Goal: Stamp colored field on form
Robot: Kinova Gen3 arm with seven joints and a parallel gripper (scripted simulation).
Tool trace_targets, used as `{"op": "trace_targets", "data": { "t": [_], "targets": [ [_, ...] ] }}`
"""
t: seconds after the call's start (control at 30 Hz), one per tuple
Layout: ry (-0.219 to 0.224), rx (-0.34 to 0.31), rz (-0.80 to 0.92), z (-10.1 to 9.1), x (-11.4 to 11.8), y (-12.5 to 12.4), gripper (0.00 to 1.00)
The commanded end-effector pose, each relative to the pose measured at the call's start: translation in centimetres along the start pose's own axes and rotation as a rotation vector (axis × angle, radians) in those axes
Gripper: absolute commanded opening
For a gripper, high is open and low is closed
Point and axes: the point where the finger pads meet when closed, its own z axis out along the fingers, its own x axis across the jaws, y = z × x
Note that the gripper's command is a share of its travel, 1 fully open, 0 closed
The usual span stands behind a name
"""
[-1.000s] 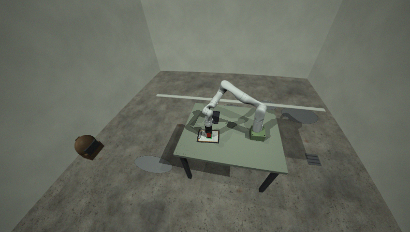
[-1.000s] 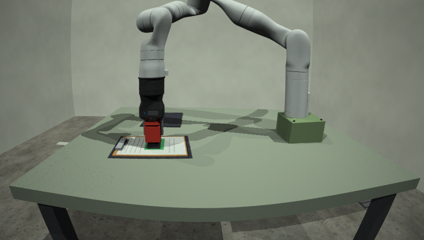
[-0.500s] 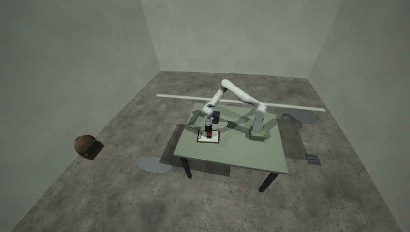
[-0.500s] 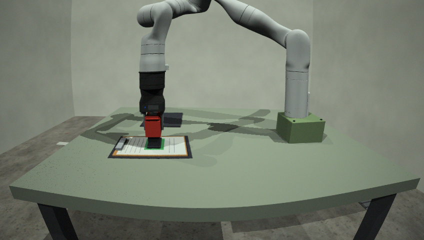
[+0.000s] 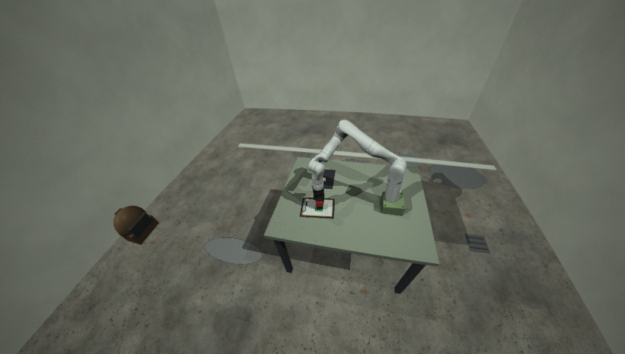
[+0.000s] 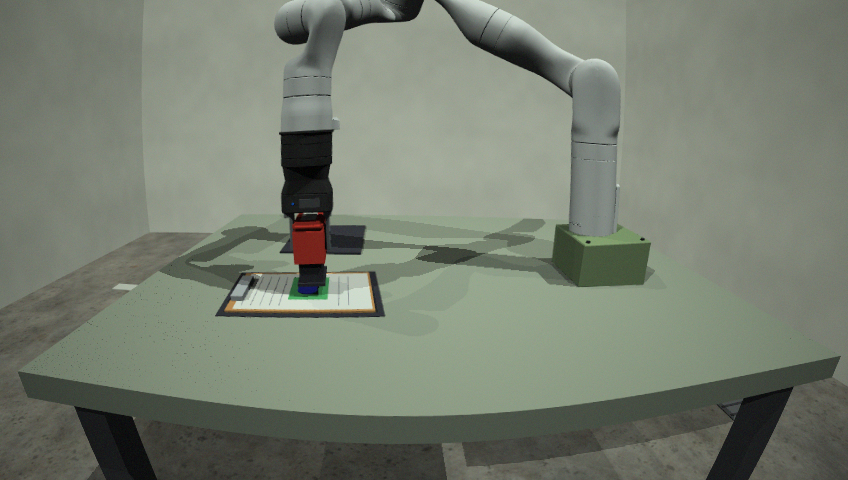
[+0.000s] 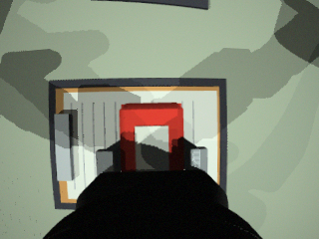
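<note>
My gripper (image 6: 309, 228) points straight down and is shut on the red stamp (image 6: 308, 245). The stamp is upright; its dark lower part is just above the blue print on the green field (image 6: 309, 291). The field lies on the white lined form on a clipboard (image 6: 300, 293). In the wrist view the red stamp (image 7: 152, 134) sits between my fingers over the form (image 7: 140, 138). In the top view the stamp (image 5: 319, 202) is held just above the clipboard (image 5: 316, 207).
The arm's green base block (image 6: 601, 252) stands at the table's right back. A metal clip (image 6: 240, 289) is at the clipboard's left end. The table edge runs close in front in the exterior view.
</note>
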Motion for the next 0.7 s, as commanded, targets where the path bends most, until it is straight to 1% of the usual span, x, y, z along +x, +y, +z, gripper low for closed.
{"op": "trace_targets", "data": {
  "t": [0.0, 0.03, 0.1, 0.4, 0.47, 0.53, 0.6, 0.67],
  "targets": [
    [-0.020, 0.004, 0.004, -1.6, -0.6, -0.2, 0.61],
    [-0.020, 0.004, 0.004, -1.6, -0.6, -0.2, 0.61],
    [-0.020, 0.004, 0.004, -2.2, -0.6, -0.2, 0.61],
    [-0.020, 0.004, 0.006, -2.3, -0.6, -0.4, 0.61],
    [-0.019, 0.004, 0.013, -2.3, -0.8, -1.2, 0.61],
    [-0.019, 0.004, 0.030, -2.3, -1.2, -3.0, 0.61],
    [-0.019, 0.004, 0.030, -2.3, -1.2, -3.0, 0.61],
    [-0.018, 0.004, 0.056, -2.2, -1.7, -5.9, 0.61]
  ]
}}
